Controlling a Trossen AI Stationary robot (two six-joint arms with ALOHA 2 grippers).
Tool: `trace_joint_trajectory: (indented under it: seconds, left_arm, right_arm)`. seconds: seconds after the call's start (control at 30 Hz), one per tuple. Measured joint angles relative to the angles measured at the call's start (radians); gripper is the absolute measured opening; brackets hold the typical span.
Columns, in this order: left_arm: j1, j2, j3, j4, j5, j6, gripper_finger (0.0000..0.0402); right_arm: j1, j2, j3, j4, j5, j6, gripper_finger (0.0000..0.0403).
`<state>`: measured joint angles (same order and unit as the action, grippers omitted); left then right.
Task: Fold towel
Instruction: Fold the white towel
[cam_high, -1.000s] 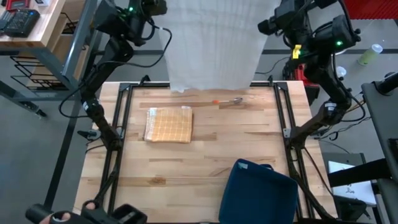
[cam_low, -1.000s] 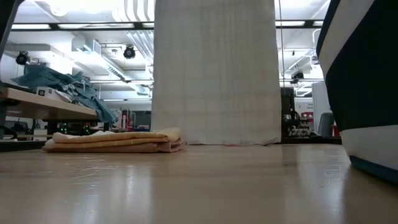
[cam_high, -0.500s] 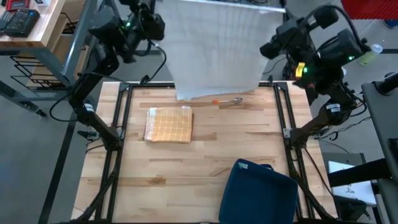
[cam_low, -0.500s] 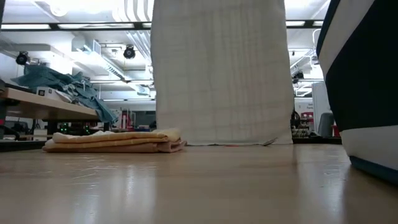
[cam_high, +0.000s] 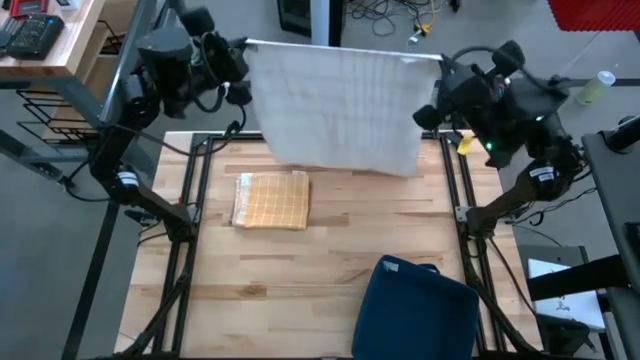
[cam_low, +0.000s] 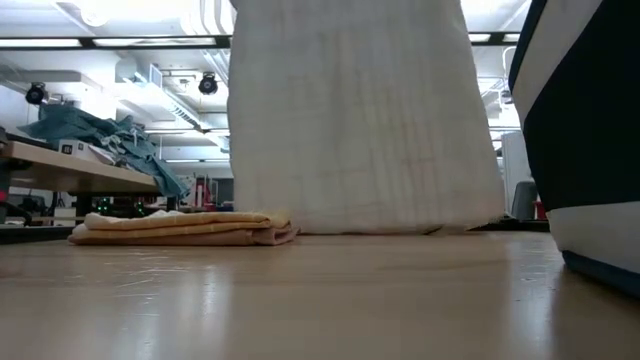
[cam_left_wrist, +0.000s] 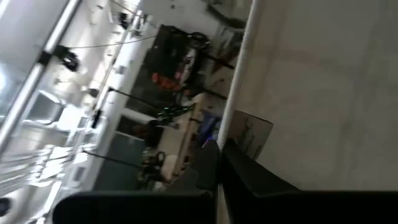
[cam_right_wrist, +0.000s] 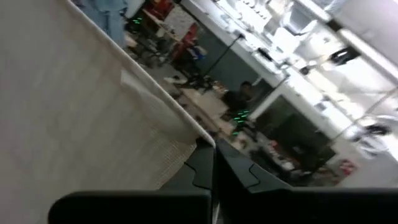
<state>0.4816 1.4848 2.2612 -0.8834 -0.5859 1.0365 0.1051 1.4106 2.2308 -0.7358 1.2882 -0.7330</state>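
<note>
A white towel (cam_high: 335, 105) hangs spread out between my two grippers over the table's far edge. My left gripper (cam_high: 240, 47) is shut on its upper left corner and my right gripper (cam_high: 436, 62) on its upper right corner. In the low view the towel (cam_low: 360, 110) falls as a broad sheet, and its lower edge (cam_low: 365, 231) reaches about table height. Whether that edge touches the wood I cannot tell. A second, yellow-orange towel (cam_high: 272, 200) lies folded flat on the table's left half. My left gripper pinches the white towel's upper left corner (cam_left_wrist: 231, 138) between its two fingers, coming level from the table's left side. The towel hangs below the hold, its top edge stretched nearly straight toward the other gripper. My right gripper pinches the towel's upper right corner (cam_right_wrist: 198, 142) between its two fingers, coming level from the table's right side. The cloth hangs down from this corner, and the top edge runs taut to the left gripper.
A dark blue bin (cam_high: 415, 305) stands at the table's near right. Black rails (cam_high: 190, 230) run along both sides of the wooden top. The folded towel (cam_low: 185, 227) sits low at the left in the low view. Bare wood lies in the table's middle.
Both grippers have come down and toward the table's near edge, turning to point level. The white towel's top edge has come with them. Its lower edge has swung nearer and now covers the small orange-handled tool on the far wood.
</note>
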Motion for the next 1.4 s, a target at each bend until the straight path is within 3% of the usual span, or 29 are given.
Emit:
trace_joint_trajectory:
  seconds: [0.27, 0.5, 0.7, 0.87, 1.03, 1.17, 1.4]
  left_arm:
    - [-0.052, -0.032, 0.001, -0.179, 0.045, -0.234, 0.0000]
    - [-0.057, -0.049, 0.003, -0.386, 0.317, -0.518, 0.0000]
    - [-0.064, -0.044, 0.003, -0.567, 0.455, -0.675, 0.0000]
    - [-0.076, -0.045, 0.002, -0.635, 0.663, -0.773, 0.0000]
    - [-0.111, -0.072, 0.019, -0.548, 0.923, -0.851, 0.0000]
    - [-0.127, -0.121, 0.064, -0.361, 1.116, -0.850, 0.0000]
    - [-0.128, -0.216, 0.079, 0.070, 1.116, -0.837, 0.0000]
  right_arm:
    - [0.000, -0.072, 0.000, -0.325, -0.302, 0.497, 0.0000]
    - [-0.001, -0.106, 0.003, -0.511, -0.532, 0.747, 0.0000]
    - [-0.001, -0.089, -0.001, -0.751, -0.689, 0.961, 0.0000]
    - [0.015, -0.088, -0.006, -0.741, -0.887, 0.999, 0.0000]
    - [0.041, -0.101, 0.022, -0.564, -1.109, 0.949, 0.0000]
    - [0.050, -0.132, 0.072, -0.409, -1.154, 0.888, 0.0000]
    - [0.050, -0.144, 0.099, -0.135, -1.158, 0.736, 0.0000]
